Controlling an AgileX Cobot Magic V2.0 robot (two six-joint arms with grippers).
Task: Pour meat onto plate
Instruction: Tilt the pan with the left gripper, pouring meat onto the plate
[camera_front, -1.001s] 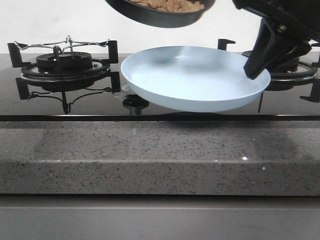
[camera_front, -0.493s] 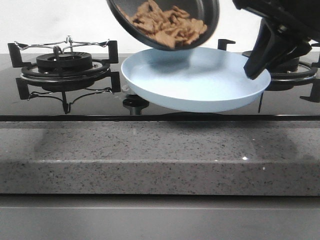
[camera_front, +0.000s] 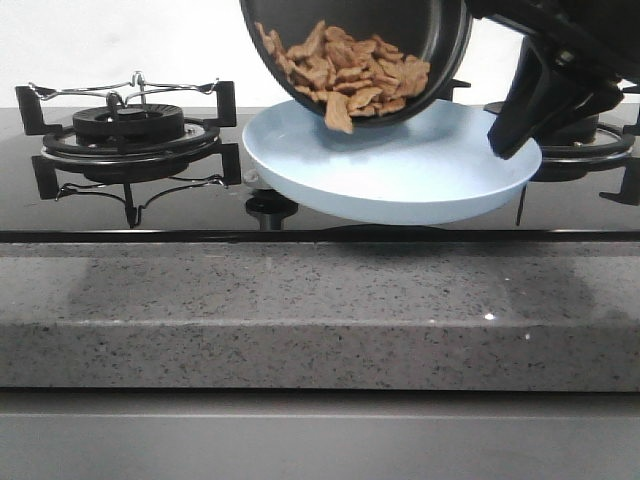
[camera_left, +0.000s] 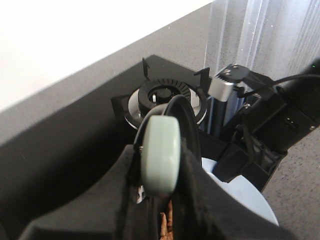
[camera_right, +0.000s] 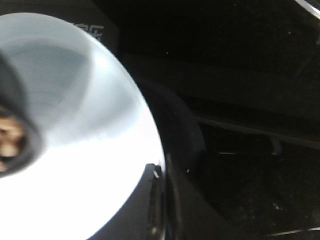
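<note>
**Pan tipped over plate, meat at the lower lip**

Front view: black frying pan (camera_front: 400, 40) held in the air, tilted steeply so its inside faces the camera. The meat (camera_front: 345, 68), small orange-brown chip-like pieces, lies heaped against the pan's lower wall; one piece (camera_front: 338, 113) hangs over the lip, directly above the plate. None of the meat is seen lying on the plate.

The plate (camera_front: 400, 180), pale blue and shallow, is held off the black glass hob (camera_front: 120, 215), slightly tilted, just under the pan's lower edge. Right gripper (camera_front: 515, 135) is clamped on the plate's right rim. Right wrist view agrees: dark finger (camera_right: 160, 200) pressed against the rim of the plate (camera_right: 90, 150), the pan edge with a few meat pieces showing at the border of the picture (camera_right: 9, 135).

Left wrist view: left gripper (camera_left: 160, 200) is closed around a pale green rounded handle (camera_left: 159, 155), with the meat (camera_left: 166, 222) just visible below it and the blue plate (camera_left: 245, 200) beyond. The right arm (camera_left: 270, 130) stands near.

Gas burner with black pan supports (camera_front: 130, 130) to the left of the plate; a second burner (camera_front: 590, 145) sits behind the right gripper. Speckled grey stone counter (camera_front: 320, 310) in front.

Writing: pale letters on a dark surface at the edge of the right wrist view (camera_right: 90, 31), too blurred to read
</note>
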